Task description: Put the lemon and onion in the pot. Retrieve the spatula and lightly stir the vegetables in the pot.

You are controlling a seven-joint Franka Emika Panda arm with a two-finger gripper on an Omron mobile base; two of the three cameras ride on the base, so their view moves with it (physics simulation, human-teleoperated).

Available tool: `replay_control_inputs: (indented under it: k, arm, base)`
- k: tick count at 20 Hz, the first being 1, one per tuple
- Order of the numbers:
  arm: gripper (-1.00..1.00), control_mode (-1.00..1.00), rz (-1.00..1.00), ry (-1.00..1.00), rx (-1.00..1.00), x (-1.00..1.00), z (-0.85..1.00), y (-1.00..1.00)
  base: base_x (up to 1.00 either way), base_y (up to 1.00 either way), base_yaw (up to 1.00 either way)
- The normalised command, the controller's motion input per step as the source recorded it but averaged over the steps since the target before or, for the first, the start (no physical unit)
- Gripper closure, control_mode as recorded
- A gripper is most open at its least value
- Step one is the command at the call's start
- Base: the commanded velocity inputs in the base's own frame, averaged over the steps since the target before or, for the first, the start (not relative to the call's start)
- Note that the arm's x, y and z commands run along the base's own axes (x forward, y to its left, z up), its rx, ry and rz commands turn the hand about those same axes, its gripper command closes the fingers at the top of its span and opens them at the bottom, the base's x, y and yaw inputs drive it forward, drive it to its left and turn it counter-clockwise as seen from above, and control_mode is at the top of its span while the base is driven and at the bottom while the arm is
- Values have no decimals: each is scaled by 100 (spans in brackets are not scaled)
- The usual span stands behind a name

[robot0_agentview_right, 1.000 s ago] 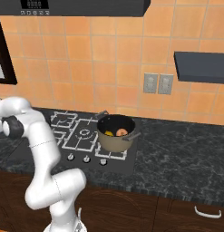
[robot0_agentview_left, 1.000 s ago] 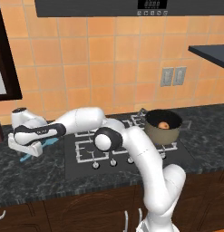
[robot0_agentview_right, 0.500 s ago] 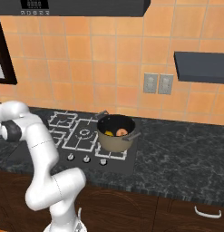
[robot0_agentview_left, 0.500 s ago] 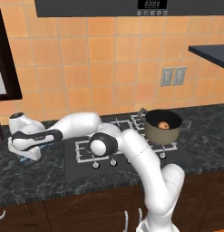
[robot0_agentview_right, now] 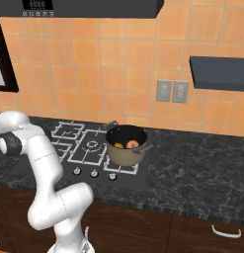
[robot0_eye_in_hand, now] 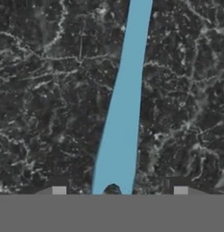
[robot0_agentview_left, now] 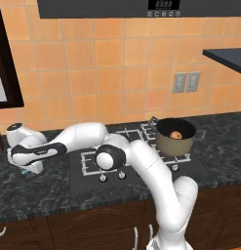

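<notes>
Light-blue spatula (robot0_eye_in_hand: 124,113) lying flat on the dark speckled counter (robot0_eye_in_hand: 45,90) left of the stove (robot0_agentview_left: 136,156), directly beneath the gripper (robot0_eye_in_hand: 115,191). Risk: a slim, low handle may slide or pivot out if the jaws meet it off-centre. The fingers (robot0_eye_in_hand: 59,190) straddle the handle, partly open; contact cannot be told. Lemon (robot0_agentview_right: 119,145) and onion (robot0_agentview_right: 134,144) already sit inside the pot (robot0_agentview_right: 124,154).

The arm stretches left over the counter (robot0_agentview_left: 49,195); the onion (robot0_agentview_left: 176,135) sits in the pot (robot0_agentview_left: 175,142)
</notes>
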Motion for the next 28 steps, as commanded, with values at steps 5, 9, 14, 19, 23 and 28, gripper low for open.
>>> replay_control_inputs:
  k: [5,9,14,19,23,28]
  arm:
    - [100,-100,0,0,0,-5,-15,-38]
    - [100,-100,-1,-1,0,-14,-1,-21]
    - [100,-100,0,-13,0,-58,32,-32]
    - [100,-100,0,-4,2,-57,63,-58]
    - [100,-100,0,0,1,-45,72,-64]
    - [100,-100,0,0,1,-50,81,-48]
  base:
    - [0,0,0]
    - [0,0,0]
    - [0,0,0]
    - [0,0,0]
    - [0,0,0]
    - [0,0,0]
